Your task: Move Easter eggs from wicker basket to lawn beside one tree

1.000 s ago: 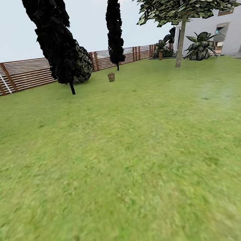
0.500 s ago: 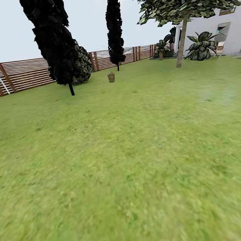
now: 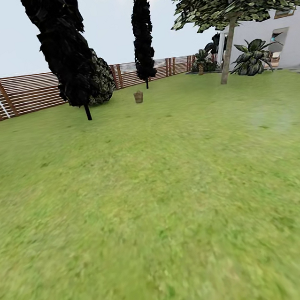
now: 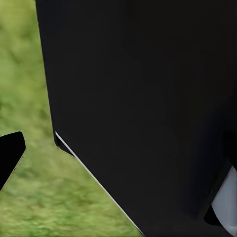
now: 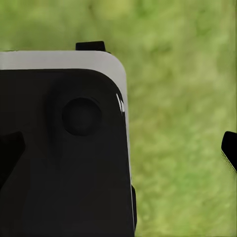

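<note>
The camera had shifted, nearing the dark tree [image 3: 64, 52]. The basket [image 3: 138, 96] stood upright far across the lawn [image 3: 174, 189]. Whether either pincer was apart couldn't be told.

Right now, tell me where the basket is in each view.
Head view: basket far off on the lawn, upper middle, between the near dark tree and the far dark tree, before the fence.
Left wrist view: lawn beside the robot's body.
Right wrist view: lawn beside the robot's body.
Shared landmark: the lawn.
</note>
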Robot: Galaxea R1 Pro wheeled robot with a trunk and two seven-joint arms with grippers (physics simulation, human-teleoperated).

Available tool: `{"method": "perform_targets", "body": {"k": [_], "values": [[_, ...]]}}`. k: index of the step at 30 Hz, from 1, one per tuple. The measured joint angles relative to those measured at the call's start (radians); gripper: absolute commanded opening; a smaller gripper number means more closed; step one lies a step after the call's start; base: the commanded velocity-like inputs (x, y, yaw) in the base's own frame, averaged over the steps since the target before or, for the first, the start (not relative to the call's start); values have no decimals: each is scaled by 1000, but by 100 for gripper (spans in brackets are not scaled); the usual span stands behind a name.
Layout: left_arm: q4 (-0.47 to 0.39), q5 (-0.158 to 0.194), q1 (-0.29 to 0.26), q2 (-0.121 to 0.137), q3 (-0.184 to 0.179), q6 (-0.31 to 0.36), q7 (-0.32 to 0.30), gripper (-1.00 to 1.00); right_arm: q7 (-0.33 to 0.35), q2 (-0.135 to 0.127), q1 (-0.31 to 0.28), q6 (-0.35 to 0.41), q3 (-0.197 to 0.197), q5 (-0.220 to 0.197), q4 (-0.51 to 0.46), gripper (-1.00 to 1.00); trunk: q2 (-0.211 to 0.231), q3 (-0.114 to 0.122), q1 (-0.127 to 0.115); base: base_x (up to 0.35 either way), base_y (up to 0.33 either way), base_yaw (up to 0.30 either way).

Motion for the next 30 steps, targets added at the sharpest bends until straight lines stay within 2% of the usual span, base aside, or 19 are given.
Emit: {"method": "perform_targets", "body": {"k": [30], "values": [[-1, 0, 0, 0, 0, -1, 0, 100, 1, 7, 0, 2, -2, -2, 2, 100, 0, 0, 0, 341, 0, 0]]}}
